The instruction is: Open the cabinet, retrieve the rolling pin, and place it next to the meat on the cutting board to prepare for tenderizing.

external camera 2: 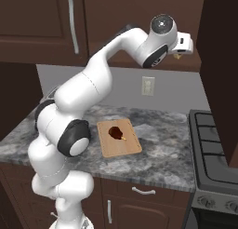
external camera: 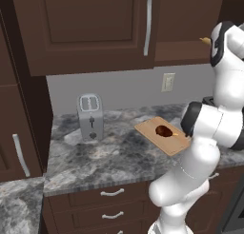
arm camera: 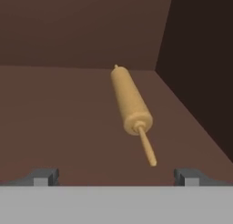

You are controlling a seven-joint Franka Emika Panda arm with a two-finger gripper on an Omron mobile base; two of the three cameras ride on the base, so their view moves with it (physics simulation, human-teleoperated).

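My jaws (arm camera: 116, 176) spread fully wide, gripping nothing, touching nothing. Rolling pin (arm camera: 130, 107) lies on the brown shelf (arm camera: 63, 123) inside the cabinet (external camera 2: 139, 18), just ahead of my jaws, near handle pointing toward me, slightly right of centre. Below the cabinet, cutting board (external camera 2: 119, 139) sits flat on the grey bench (external camera 2: 162, 153), meat (external camera 2: 115, 131) on it. Toaster (external camera: 90, 116) stands left of the cutting board.

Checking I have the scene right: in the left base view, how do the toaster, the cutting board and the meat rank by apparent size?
1. Cutting board and toaster look about alike; nearness could skew it, so I won't rank them.
2. Meat, clearly smallest, on the board.
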